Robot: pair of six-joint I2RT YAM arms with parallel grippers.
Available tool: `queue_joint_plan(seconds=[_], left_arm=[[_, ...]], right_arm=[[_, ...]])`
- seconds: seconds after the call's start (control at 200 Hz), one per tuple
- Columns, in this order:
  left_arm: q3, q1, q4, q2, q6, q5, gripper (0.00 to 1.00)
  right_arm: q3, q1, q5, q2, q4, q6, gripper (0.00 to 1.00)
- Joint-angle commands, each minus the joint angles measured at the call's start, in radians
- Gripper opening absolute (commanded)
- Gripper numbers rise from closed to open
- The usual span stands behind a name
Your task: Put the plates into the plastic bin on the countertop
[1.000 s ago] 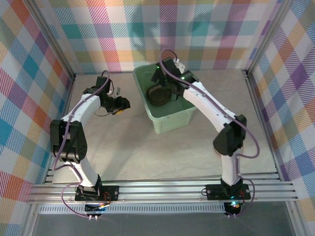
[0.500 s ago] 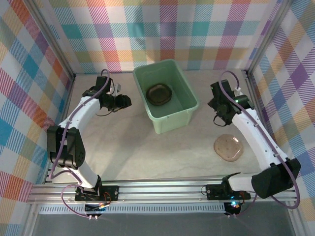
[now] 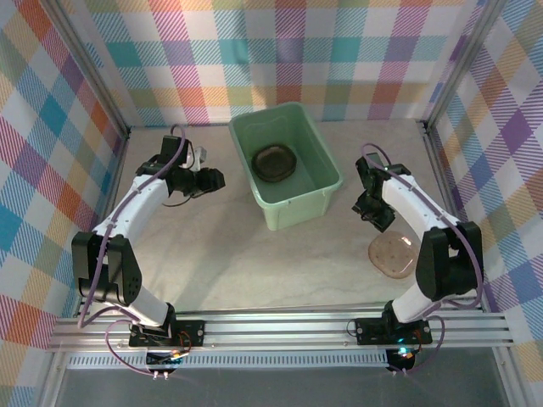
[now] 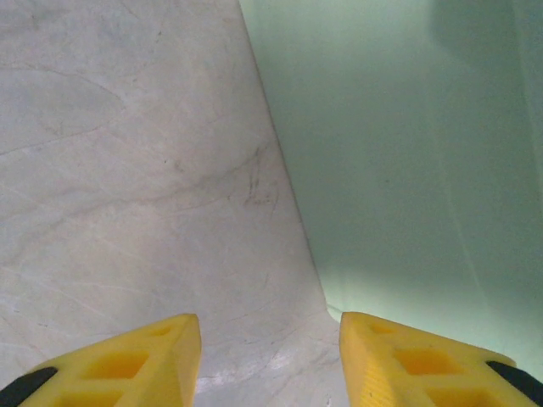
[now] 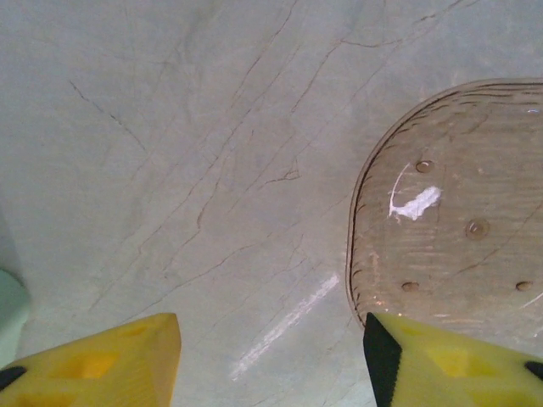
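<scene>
Plate (image 5: 450,212) right of the bin (image 3: 293,212) comes next: my right gripper (image 5: 270,339), half open and empty, must straddle its edge.

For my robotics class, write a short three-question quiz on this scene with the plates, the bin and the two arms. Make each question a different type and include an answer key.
1. Multiple choice: what lies inside the plastic bin? A) nothing B) brownish plates C) a cup
2. Fill in: the loose plate lies on the countertop, on the robot's ____ side of the bin.
3. True or false: the left pincer and the right pincer are both open and hold nothing.
Key: 1 B; 2 right; 3 true.
</scene>
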Motion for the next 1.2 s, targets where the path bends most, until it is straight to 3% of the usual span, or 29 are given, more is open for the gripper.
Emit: queue_joint_plan(seconds=[0.0, 0.82, 1.195], left_arm=[[-0.018, -0.008, -0.001, -0.029, 0.03, 0.008, 0.47], [0.012, -0.009, 0.022, 0.035, 0.043, 0.044, 0.47], [0.027, -0.009, 0.018, 0.058, 0.041, 0.044, 0.47]], right_arm=[[-0.013, -0.011, -0.033, 0.023, -0.017, -0.035, 0.56], [-0.071, -0.079, -0.008, 0.183, 0.021, -0.126, 0.53], [-0.084, -0.084, 0.019, 0.215, 0.033, -0.15, 0.43]])
